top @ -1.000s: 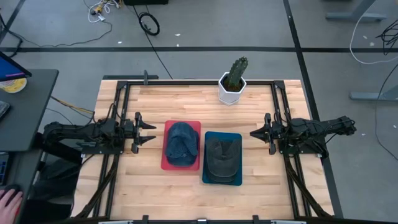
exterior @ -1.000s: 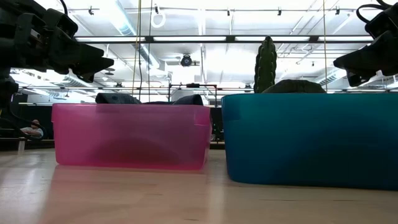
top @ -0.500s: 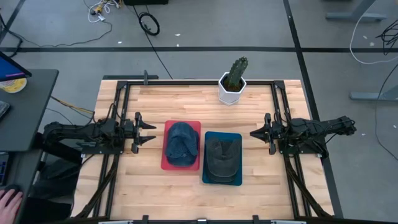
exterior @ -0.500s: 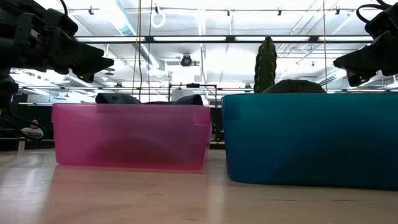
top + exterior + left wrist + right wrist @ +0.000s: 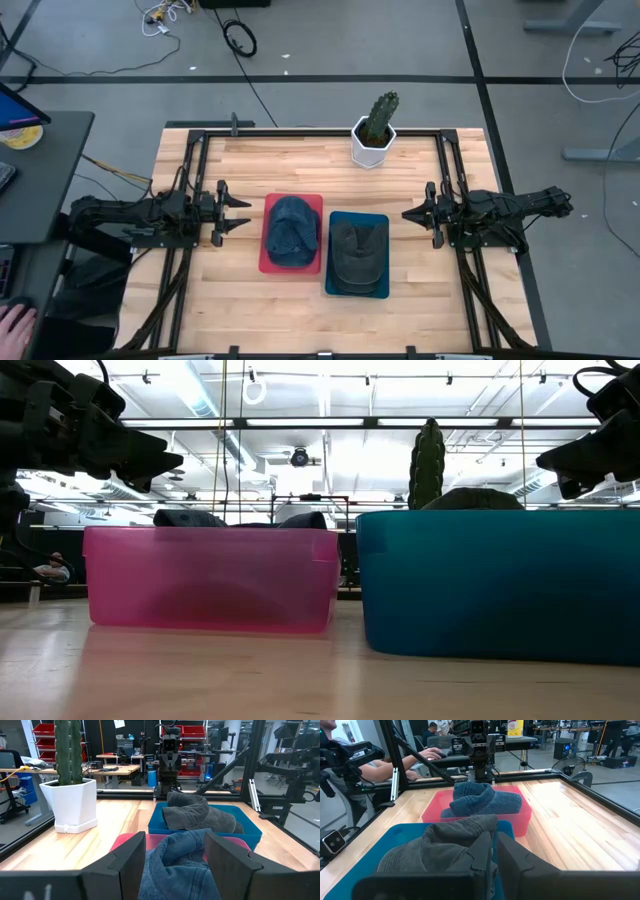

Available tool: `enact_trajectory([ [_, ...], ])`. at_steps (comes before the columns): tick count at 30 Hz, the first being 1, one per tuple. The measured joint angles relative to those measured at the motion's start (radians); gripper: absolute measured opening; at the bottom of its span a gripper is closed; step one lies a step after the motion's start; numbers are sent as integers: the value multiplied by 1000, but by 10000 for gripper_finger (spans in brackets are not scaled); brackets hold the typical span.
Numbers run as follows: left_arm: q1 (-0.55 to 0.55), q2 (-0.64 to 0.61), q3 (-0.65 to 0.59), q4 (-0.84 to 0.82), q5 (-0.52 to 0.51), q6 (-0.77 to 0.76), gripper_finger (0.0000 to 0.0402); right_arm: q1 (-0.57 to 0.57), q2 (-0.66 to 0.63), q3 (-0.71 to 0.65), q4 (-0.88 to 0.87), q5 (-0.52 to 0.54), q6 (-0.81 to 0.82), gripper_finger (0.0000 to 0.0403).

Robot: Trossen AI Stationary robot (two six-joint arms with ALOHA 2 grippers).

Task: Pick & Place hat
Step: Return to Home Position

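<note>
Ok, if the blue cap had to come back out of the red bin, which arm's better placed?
Left. The left gripper sits open beside the red bin with the blue cap in it; the right gripper is beyond the blue bin.

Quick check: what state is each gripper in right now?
Left gripper: open, holding nothing.
Right gripper: shut, holding nothing.

Two slim black robot arms, left arm [image 5: 130,212] and right arm [image 5: 510,208], built of angular jointed segments with loose black cables. The left gripper [image 5: 245,214] and right gripper [image 5: 405,215] carry flat, matte dark fingers [image 5: 131,862].
</note>
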State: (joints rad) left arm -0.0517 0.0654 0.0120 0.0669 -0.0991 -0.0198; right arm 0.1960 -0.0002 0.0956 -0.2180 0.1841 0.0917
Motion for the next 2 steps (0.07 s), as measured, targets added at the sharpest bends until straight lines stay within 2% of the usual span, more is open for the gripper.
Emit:
enact_trajectory([
  [2, 0, 0, 0, 0, 0, 0, 206, 0, 0, 0, 0, 0, 0, 36],
])
